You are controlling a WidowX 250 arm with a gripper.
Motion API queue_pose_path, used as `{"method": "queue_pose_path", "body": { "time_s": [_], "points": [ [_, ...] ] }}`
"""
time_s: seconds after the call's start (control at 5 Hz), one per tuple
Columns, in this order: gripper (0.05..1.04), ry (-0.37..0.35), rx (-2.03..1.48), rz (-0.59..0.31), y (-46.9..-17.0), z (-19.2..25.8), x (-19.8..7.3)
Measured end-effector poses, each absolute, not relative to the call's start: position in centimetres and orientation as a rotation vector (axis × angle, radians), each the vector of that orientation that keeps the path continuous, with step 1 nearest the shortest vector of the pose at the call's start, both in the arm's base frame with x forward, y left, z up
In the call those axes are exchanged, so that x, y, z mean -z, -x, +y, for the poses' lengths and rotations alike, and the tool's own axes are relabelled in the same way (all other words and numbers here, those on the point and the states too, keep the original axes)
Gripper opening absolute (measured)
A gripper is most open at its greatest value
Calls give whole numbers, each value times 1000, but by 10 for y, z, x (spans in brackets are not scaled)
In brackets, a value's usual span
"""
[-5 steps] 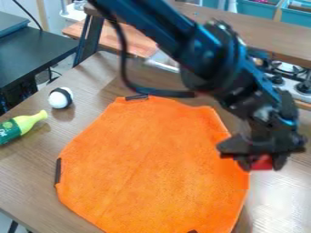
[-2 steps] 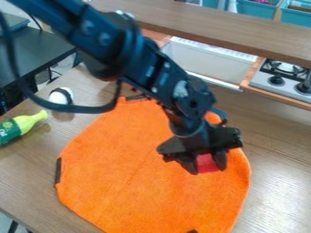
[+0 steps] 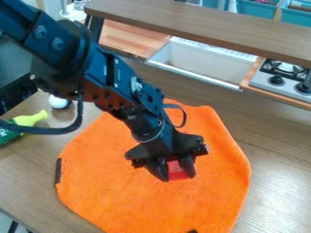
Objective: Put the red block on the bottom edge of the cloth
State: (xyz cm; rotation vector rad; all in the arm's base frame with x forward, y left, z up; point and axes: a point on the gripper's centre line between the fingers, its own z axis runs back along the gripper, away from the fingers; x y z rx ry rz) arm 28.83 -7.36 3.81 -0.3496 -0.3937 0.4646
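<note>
- The claw (image 3: 177, 176) points down over the middle of the cloth (image 3: 121, 200), and it is pinching the red block (image 3: 177, 170) between its two fingers.
- The block looks to be up above the cloth, though this slant makes it hard to be sure.
- Left of the cloth is a bottle (image 3: 31, 119) with a yellow neck. A black cable (image 3: 54, 130) runs in front of part of it, and the side of the view cuts it off.
- Past the cloth's upper left is a white ball (image 3: 58, 102), partly hidden by the arm (image 3: 106, 73).
- On the cloth's left edge is a dark strip (image 3: 58, 170).
- The bottom edge of the cloth should be next. It lies from the claw toward the near side of the table (image 3: 276, 195), so the block needs to go that way. The end of the view cuts that edge off.
- The fingers cover the block's sides, so I can't tell which way its long side goes.
- Behind the cloth is a white sink (image 3: 203, 63).
- Farther right, past the cloth, is a stove (image 3: 282, 75), cut off at the side.
</note>
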Motion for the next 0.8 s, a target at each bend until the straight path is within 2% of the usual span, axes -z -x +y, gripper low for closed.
{"method": "queue_pose_path", "body": {
  "time_s": [0.2,0.4,0.8],
  "points": [
    [532,272,-293,-395,-282,-76,-35],
    [532,238,-156,-404,-271,-81,-26],
    [532,239,-52,-412,-247,-90,-24]
  ]
}}
